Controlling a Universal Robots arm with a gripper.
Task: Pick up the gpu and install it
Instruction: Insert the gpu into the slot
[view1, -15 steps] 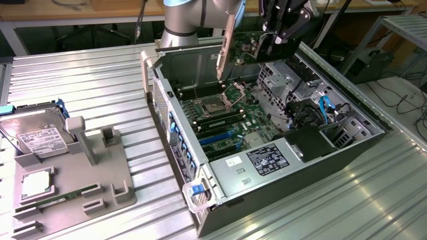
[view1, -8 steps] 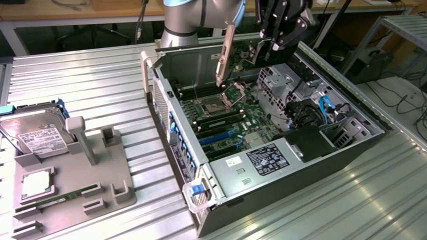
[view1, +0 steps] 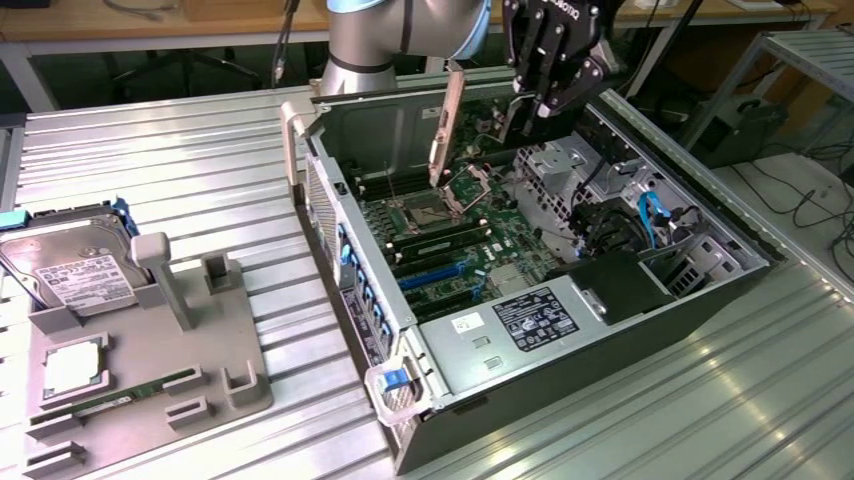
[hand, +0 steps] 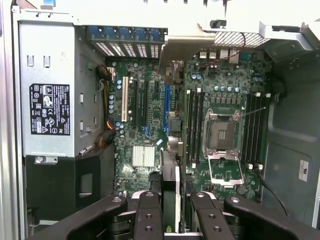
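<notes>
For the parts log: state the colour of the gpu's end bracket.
Pale beige end bracket; the exterior view shows it best.

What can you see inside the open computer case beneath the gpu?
A green motherboard with an open processor socket, expansion slots and a silver labelled power supply. The gripper holds the gpu edge-on, covering a strip of board.

Lab: robot arm (view1: 387, 35), metal workbench (view1: 160, 150)

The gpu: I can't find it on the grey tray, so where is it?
In the exterior view the gpu hangs upright in the fingers, above the open computer case and over the far part of its motherboard.
</notes>
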